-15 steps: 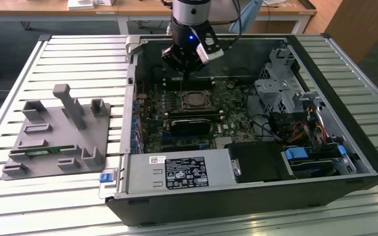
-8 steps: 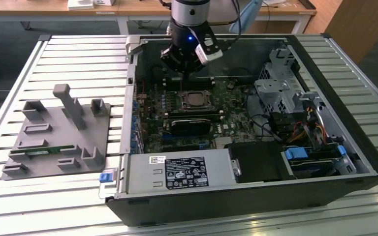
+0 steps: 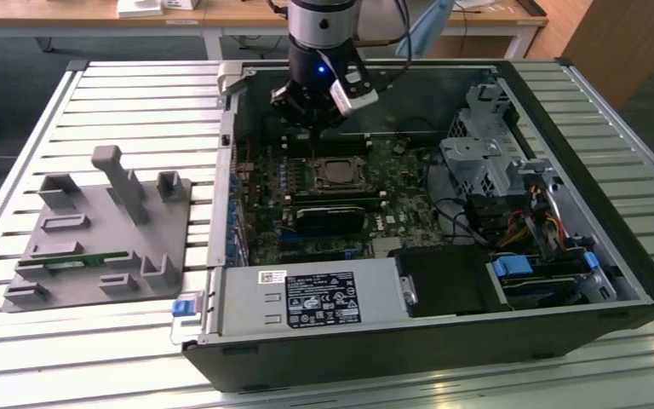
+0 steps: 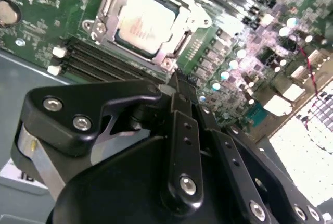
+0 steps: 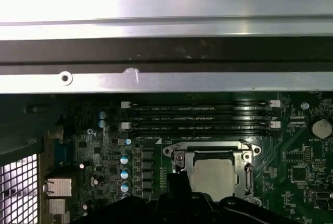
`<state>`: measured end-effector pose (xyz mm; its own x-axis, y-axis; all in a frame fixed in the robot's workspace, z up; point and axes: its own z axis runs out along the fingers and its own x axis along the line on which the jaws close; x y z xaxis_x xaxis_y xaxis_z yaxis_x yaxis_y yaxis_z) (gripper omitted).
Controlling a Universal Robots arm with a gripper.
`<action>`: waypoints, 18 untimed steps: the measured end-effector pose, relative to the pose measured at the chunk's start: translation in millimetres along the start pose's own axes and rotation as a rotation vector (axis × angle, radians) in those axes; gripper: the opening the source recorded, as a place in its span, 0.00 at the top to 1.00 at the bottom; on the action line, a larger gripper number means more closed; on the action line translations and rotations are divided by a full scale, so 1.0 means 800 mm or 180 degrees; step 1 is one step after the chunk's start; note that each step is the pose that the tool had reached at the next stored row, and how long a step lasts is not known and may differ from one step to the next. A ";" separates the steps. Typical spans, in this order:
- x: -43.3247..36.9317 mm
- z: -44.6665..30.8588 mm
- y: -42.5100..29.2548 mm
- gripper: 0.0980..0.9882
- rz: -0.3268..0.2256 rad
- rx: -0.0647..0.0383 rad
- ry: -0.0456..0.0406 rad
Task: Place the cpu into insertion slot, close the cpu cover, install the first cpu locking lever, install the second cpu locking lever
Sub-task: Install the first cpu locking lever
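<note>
Gripper (image 4: 176, 81) hangs low over the board (image 4: 36, 41), jaws seemingly pressed shut on nothing, likely for pushing rather than grasping | cpu (image 4: 146, 20) lies flat in insertion slot (image 4: 120, 37), just past its tip | cpu cover (image 4: 165, 52) down, framing it | memory slots (image 5: 197, 117) beyond.

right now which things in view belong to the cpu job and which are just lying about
Job in hand:
cpu, seated in the insertion slot
cpu cover, framing it
gripper, above the board near the slot

Just lying about:
grey fixture tray, beside the case
black graphics card
power supply
drive cage
</note>
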<state>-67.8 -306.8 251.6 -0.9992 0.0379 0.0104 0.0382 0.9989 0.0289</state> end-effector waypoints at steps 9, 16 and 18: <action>0.019 0.0003 0.0027 0.99 -0.0001 0.0000 -0.0005; 0.020 0.0006 0.0129 0.99 -0.0001 0.0000 -0.0005; 0.019 0.0007 0.0140 0.99 -0.0001 0.0000 -0.0004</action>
<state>-82.6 -295.0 251.5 -0.9993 0.0375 0.0090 0.0378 0.9989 0.0290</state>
